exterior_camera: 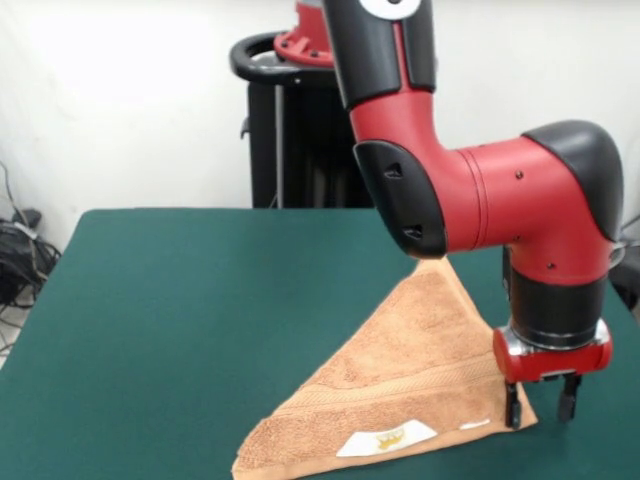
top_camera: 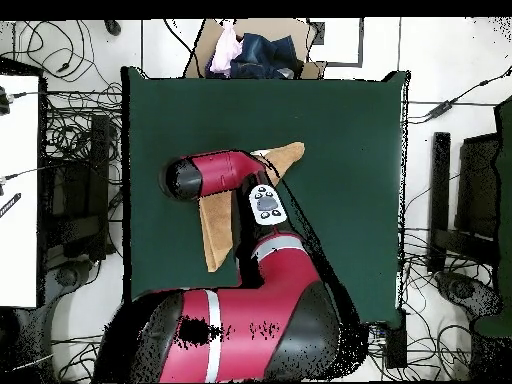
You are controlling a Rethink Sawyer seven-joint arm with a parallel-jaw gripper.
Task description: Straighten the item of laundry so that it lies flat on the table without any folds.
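Note:
The item of laundry (exterior_camera: 410, 360), a peach-orange towel, lies on the green table (exterior_camera: 200, 300) folded over into a triangle, with a white label (exterior_camera: 385, 438) near its front edge. My gripper (exterior_camera: 540, 405) points down at the towel's right corner. It is open, its left finger (exterior_camera: 513, 405) is at the corner's edge, and nothing is clamped between the fingers. In the overhead view the arm covers the towel's middle and the gripper. Only two ends of the towel (top_camera: 215, 235) show on the table (top_camera: 340, 130).
A cardboard box of clothes (top_camera: 255, 50) sits just past the table's edge in the overhead view. Cables and dark stands lie on the floor around the table. A black stand (exterior_camera: 285, 120) rises behind the table.

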